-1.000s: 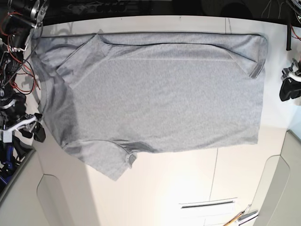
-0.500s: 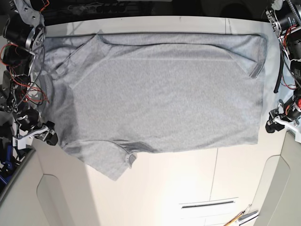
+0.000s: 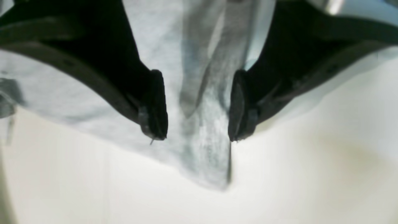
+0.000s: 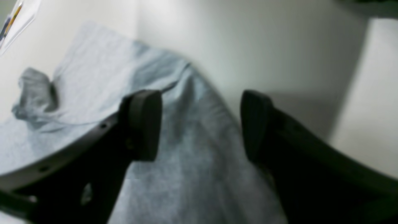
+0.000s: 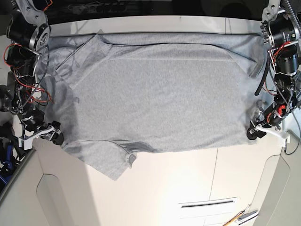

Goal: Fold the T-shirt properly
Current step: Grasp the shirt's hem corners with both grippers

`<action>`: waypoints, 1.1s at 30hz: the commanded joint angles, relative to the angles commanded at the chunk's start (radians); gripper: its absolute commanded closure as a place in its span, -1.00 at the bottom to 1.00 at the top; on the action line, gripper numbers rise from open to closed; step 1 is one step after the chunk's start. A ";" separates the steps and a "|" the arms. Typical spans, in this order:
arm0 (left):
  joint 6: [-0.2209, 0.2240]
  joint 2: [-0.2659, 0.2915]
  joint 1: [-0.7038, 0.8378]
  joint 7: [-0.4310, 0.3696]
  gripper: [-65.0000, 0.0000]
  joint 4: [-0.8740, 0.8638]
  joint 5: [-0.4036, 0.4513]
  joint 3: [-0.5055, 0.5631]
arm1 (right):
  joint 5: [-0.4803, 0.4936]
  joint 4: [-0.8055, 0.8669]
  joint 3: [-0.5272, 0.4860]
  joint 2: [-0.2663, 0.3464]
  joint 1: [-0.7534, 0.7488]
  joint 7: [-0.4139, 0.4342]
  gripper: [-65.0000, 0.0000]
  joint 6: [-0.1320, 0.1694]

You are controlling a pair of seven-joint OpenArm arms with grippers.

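Observation:
The T-shirt (image 5: 160, 94) lies spread flat on the white table (image 5: 188, 179), plain grey side up, with one sleeve (image 5: 113, 162) pointing toward the near edge. My left gripper (image 5: 252, 133) is at the shirt's near right corner. In the left wrist view it (image 3: 194, 137) is open, its fingers (image 3: 154, 105) either side of a puckered corner of the T-shirt (image 3: 202, 161). My right gripper (image 5: 55, 133) is at the shirt's near left edge. In the right wrist view it (image 4: 200, 102) is open over the T-shirt (image 4: 93, 84) edge, nothing pinched.
Pens (image 5: 240, 217) and a white slotted piece (image 5: 207, 205) lie near the table's front edge. Rounded white panels (image 5: 19, 197) flank the table at both lower sides. Loose red and black wires (image 5: 28, 89) hang along the right arm beside the shirt.
Both arms have swung in toward the shirt. The left gripper came down to the near right corner, the right gripper shifted right onto the near left edge. The shirt's left side shows fresh wrinkles.

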 joint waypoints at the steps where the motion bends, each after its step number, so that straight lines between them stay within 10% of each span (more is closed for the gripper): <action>1: 0.000 0.006 0.000 0.000 -0.08 0.000 0.004 0.000 | 0.003 0.000 -0.024 0.000 0.000 0.000 -0.21 0.001; 14: 0.000 0.013 0.000 -0.009 0.40 0.000 0.033 0.000 | 0.037 0.000 -0.169 0.000 0.000 0.001 -0.21 0.000; 18: -0.001 0.013 -0.003 -0.023 1.00 0.003 0.033 0.000 | 0.017 0.000 -0.169 0.000 0.003 0.002 0.59 0.001; 20: -0.013 0.012 -0.009 -0.023 1.00 0.004 0.033 0.000 | 0.017 0.001 -0.169 0.000 0.003 0.004 1.00 0.001; 27: -0.013 -0.016 -0.035 -0.010 1.00 0.043 0.022 0.000 | 0.018 0.074 -0.167 0.009 0.000 -0.011 1.00 0.023; 33: -0.013 -0.057 -0.030 0.156 1.00 0.135 -0.058 0.000 | 0.045 0.172 -0.167 0.030 -0.003 -0.128 1.00 0.023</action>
